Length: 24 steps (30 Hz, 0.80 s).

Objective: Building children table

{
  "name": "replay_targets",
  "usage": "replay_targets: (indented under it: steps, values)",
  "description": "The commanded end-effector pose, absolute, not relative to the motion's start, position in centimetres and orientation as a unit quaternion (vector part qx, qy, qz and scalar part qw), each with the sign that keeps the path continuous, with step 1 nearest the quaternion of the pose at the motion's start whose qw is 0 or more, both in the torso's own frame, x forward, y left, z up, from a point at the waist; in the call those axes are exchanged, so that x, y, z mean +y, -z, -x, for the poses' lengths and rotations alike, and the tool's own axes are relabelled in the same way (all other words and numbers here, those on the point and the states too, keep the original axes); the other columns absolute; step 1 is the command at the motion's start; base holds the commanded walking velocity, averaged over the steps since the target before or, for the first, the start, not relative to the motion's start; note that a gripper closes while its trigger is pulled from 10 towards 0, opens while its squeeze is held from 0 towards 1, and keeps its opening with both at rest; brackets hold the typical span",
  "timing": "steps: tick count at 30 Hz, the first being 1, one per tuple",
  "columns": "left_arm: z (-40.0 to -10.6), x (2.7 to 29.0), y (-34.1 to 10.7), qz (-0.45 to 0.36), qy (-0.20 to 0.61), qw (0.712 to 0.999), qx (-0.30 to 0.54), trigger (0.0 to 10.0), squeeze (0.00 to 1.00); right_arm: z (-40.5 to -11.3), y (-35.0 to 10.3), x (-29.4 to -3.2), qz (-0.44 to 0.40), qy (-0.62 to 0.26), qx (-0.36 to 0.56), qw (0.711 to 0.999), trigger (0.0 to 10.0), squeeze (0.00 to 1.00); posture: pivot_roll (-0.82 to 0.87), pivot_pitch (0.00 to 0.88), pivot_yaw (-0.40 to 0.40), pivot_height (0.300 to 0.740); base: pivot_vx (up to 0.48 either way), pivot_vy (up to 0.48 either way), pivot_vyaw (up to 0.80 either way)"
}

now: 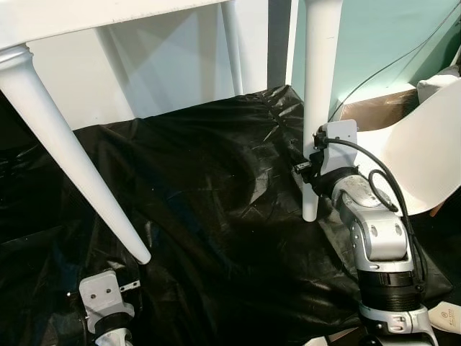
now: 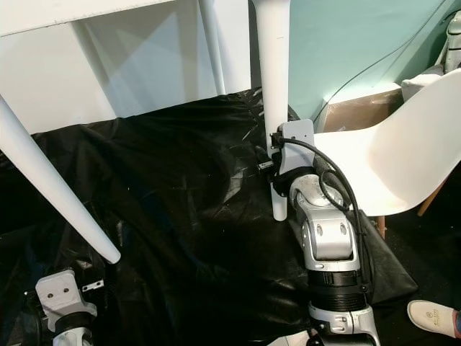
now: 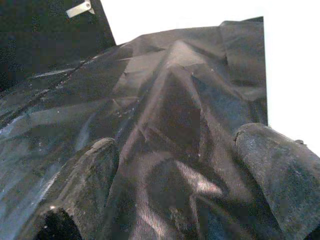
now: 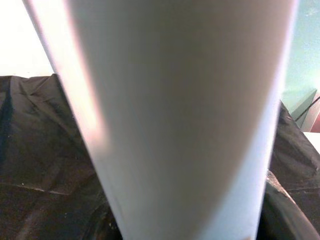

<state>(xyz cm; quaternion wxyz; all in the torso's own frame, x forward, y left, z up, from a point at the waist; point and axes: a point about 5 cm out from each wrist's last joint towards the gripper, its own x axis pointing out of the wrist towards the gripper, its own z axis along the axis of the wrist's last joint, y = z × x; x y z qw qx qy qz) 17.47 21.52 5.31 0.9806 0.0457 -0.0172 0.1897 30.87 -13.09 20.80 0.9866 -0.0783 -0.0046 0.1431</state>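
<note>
A white children's table (image 1: 72, 18) stands over a black plastic sheet (image 1: 216, 180). Its near left leg (image 1: 72, 155) slants down to the sheet, and its right leg (image 1: 320, 86) stands upright. My right gripper (image 1: 311, 167) is pressed against the lower part of that right leg and is shut on it. In the right wrist view the leg (image 4: 180, 115) is very close, with one black fingertip (image 4: 282, 207) beside it. My left gripper (image 3: 185, 175) hangs low at the near left, open, with only crumpled black sheet between its fingers (image 3: 90, 185).
A white chair (image 1: 425, 144) stands close on the right, with a cardboard box (image 1: 374, 112) behind it against the teal wall. A dark cable (image 1: 403, 58) runs along that wall. Another table leg (image 1: 232, 47) stands at the back. A shoe (image 2: 436, 317) lies at the near right.
</note>
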Motion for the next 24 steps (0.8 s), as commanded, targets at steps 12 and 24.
replay_targets:
  steps: [12, 24]
  values:
    - [-19.1, 20.2, -7.1, -0.006, -0.136, 0.989, -0.06, 10.0, 0.0, -30.2, -20.2, -10.6, 0.114, -0.21, -0.015, 0.971, 0.0, 0.0, -0.06, 0.0, 0.078, 0.74, 0.0, 0.0, 0.0]
    - [-19.0, 16.9, -10.7, 0.069, 0.016, 0.99, -0.121, 10.0, 0.0, -29.9, -19.6, -10.7, 0.126, -0.213, -0.01, 0.969, 0.0, 0.0, -0.07, 0.0, 0.074, 0.74, 0.0, 0.0, 0.0]
